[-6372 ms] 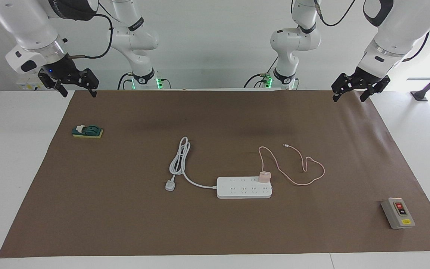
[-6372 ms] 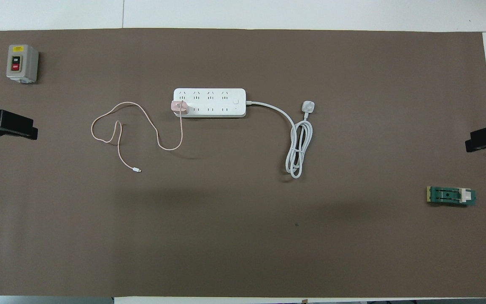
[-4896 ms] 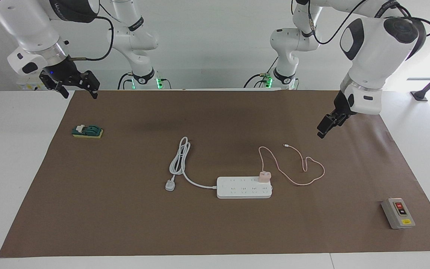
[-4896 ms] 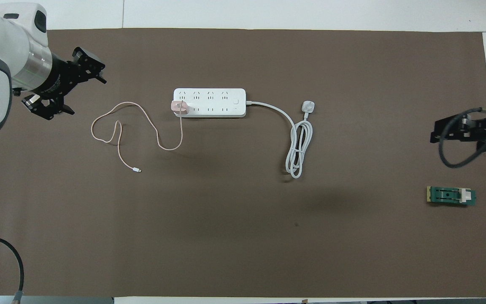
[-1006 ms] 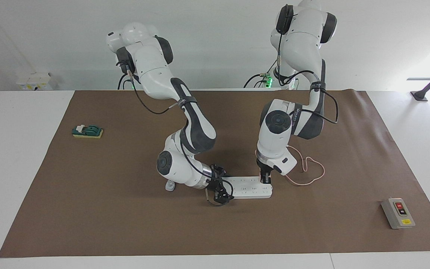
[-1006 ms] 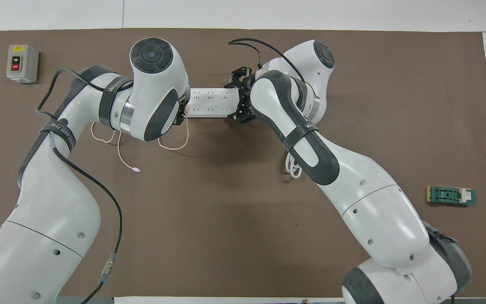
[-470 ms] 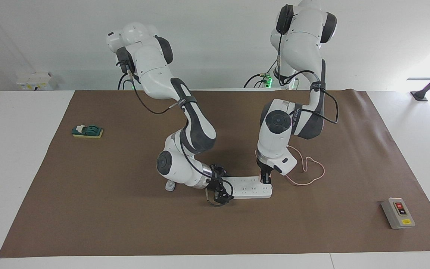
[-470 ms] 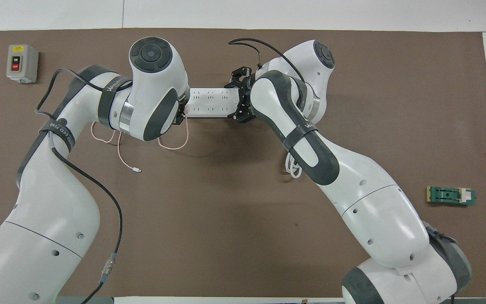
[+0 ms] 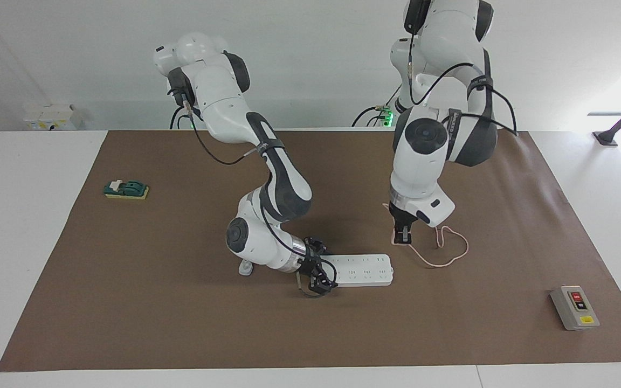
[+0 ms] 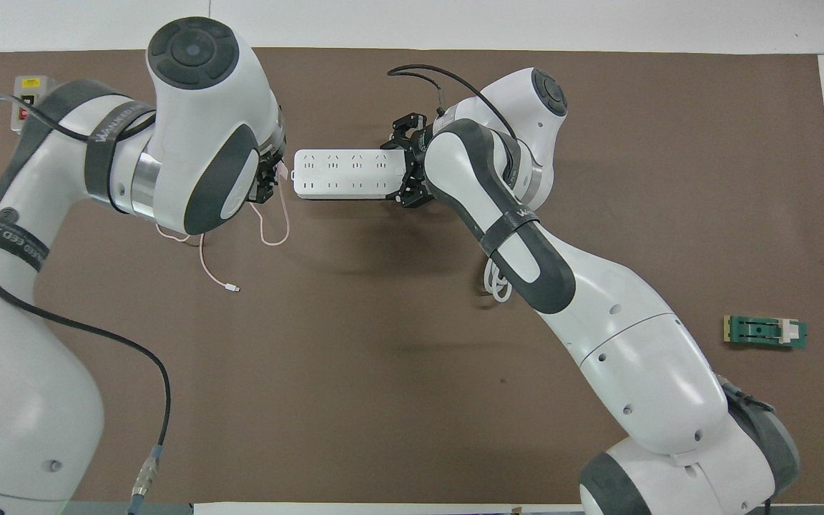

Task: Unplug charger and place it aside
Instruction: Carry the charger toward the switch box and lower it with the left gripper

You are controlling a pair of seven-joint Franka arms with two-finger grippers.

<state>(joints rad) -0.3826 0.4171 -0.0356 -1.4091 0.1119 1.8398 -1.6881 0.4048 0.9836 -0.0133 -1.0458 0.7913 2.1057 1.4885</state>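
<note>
Your right tool (image 9: 316, 274) clamps the power strip (image 9: 361, 269) at lower centre, pinning it down so it can't lift. Your left tool (image 9: 403, 233) grips the charger (image 9: 401, 237), free of the strip, centre-right above the surface (image 9: 181, 323).

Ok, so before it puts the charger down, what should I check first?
1. Charger out of the power strip: ok, they are apart.
2. Left tool gripping the charger: ok, shut on it.
3. Right tool steadying the strip: cannot tell; it is at the strip's cord end, but the grip is not clear.
4. Cable free: ok, it lies in loose loops on the mat, not across the strip.
5. Room to set down: ok, bare mat lies between the cable and the grey switch box.
</note>
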